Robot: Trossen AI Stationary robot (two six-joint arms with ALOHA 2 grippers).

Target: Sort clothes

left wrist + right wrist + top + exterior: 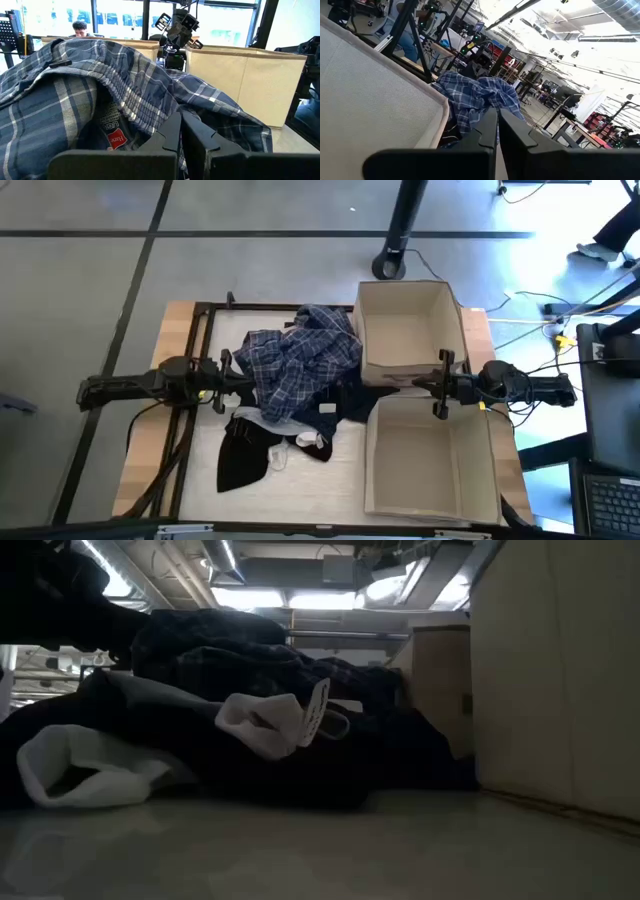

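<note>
Clothes heap centred on the table [150, 470]: plaid shirt [300, 360] topmost, black piece [240, 460] and white sock [308, 440] beside it. Left gripper [222, 380], fingers together, touches the shirt's edge. Right gripper [440, 383], fingers together, empty, hovers between two cardboard boxes [410, 330].

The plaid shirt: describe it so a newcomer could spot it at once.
Start at the two beige boxes on the table's right side. The clothes pile lies just left of them, and the plaid shirt is heaped on top, the only blue-and-white checked piece above the black garments and white socks.
</note>
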